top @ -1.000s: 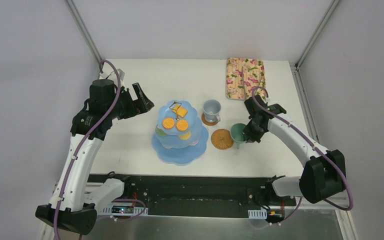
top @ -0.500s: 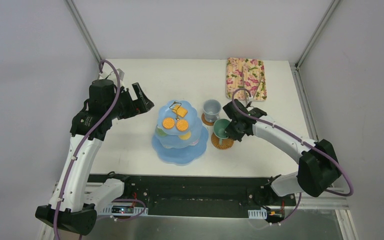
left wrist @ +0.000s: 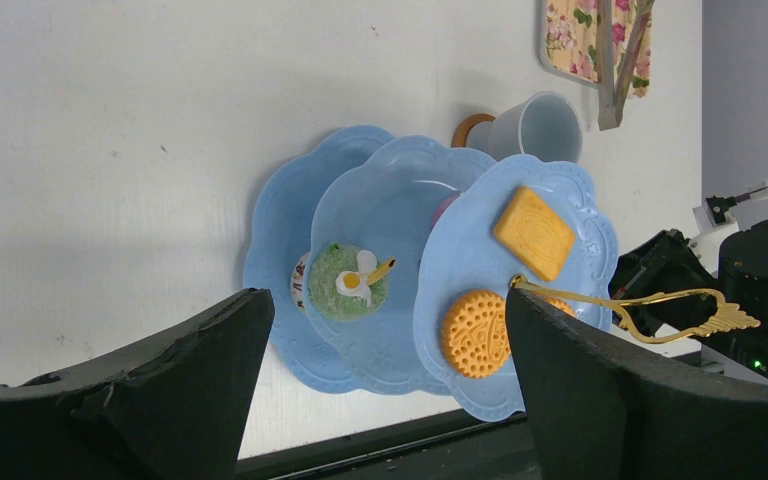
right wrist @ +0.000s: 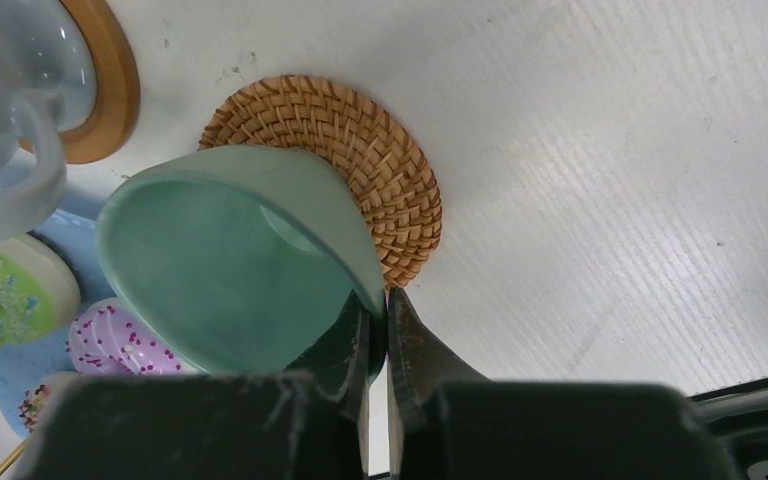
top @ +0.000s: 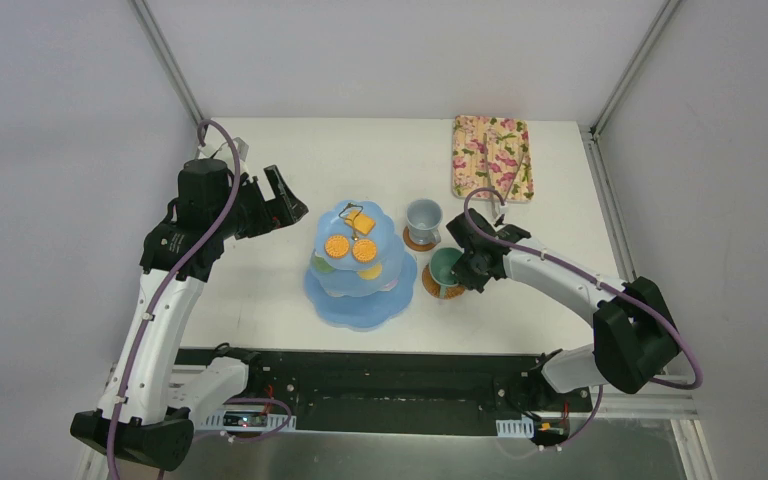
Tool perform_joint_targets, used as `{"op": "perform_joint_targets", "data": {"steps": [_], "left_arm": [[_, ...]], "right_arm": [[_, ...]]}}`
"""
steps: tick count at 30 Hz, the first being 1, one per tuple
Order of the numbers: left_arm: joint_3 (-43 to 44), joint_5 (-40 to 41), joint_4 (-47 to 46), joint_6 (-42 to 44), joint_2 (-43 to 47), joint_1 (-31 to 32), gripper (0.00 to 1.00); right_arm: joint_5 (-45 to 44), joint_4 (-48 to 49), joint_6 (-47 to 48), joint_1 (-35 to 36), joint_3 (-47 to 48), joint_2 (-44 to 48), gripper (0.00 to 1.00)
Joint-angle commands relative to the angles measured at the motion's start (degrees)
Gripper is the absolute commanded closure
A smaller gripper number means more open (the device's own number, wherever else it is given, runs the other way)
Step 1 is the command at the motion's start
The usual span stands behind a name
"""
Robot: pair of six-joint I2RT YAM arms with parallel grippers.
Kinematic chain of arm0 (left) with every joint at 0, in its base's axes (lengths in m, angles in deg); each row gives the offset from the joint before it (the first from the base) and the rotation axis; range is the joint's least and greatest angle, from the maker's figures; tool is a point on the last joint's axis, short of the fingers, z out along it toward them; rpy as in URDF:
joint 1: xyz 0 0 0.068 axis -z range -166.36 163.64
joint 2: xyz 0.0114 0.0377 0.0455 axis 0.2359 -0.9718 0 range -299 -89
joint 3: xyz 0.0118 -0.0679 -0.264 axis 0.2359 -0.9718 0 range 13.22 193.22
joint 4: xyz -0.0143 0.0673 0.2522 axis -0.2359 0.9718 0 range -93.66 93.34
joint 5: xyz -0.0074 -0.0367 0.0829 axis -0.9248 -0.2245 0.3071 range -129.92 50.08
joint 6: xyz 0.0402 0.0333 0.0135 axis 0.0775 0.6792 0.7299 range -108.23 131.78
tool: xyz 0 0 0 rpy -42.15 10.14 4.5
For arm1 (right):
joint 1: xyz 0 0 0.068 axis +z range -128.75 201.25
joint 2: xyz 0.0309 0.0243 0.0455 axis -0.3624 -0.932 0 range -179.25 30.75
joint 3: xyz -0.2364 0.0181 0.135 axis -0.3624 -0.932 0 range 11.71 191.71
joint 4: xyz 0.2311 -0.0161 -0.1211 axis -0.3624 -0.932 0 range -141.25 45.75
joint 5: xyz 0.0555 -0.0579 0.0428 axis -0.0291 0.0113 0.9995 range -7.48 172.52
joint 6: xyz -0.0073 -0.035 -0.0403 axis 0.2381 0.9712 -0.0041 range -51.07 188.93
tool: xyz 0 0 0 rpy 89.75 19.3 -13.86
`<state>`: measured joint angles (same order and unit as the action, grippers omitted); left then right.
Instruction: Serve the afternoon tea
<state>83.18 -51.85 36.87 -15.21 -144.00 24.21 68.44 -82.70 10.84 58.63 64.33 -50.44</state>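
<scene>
Grip: my right gripper [right wrist: 378,328] is clamped tight on the green cup [right wrist: 220,250], at its rim.
Next: I level it, centre it over the woven coaster [right wrist: 365,150], lower gently.

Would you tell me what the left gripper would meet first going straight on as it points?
Probably the light-blue three-tier stand, centred between the open jaws of the left gripper; which tier is unclear.

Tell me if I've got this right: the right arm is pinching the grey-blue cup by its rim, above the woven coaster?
Almost. The cup pinched by its rim in the right gripper, above the woven coaster, is the green cup, not the grey-blue cup, which stands on its own wooden coaster. The right wrist view shows it.
</scene>
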Motion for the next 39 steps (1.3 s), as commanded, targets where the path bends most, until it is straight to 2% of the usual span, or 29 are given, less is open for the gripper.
{"op": "perform_joint_targets", "data": {"steps": [1,12,19,23,27,34,39], "left_arm": [[1.05,-0.41,-1.22,0.09,1.21,0.60,0.10],[1.05,-0.48,-1.34,0.09,1.32,0.65,0.10],[1.69,0.10,-0.94,0.39,1.16,0.64,0.10],[3.18,1.60,-0.32,1.15,0.63,0.59,0.10],[5.30,3.14,0.91,1.90,-0.40,0.59,0.10],[10.71,6.52,2.18,3.61,-2.00,0.59,0.10],[20.97,10.75,3.57,6.34,-4.34,0.59,0.09]], "right_arm": [[0.82,3.24,-1.34,0.23,-0.45,0.40,1.00],[0.75,3.39,-1.22,0.47,-1.16,1.03,1.00],[1.40,1.90,-0.38,0.41,-0.64,3.09,0.68],[1.29,0.28,1.44,0.43,0.95,6.11,0.56],[-1.49,-5.46,4.55,0.42,5.11,9.28,0.44],[-9.47,-12.23,18.34,0.23,18.28,15.55,0.18],[-14.76,-13.62,28.07,0.14,30.76,17.65,0.08]]}}
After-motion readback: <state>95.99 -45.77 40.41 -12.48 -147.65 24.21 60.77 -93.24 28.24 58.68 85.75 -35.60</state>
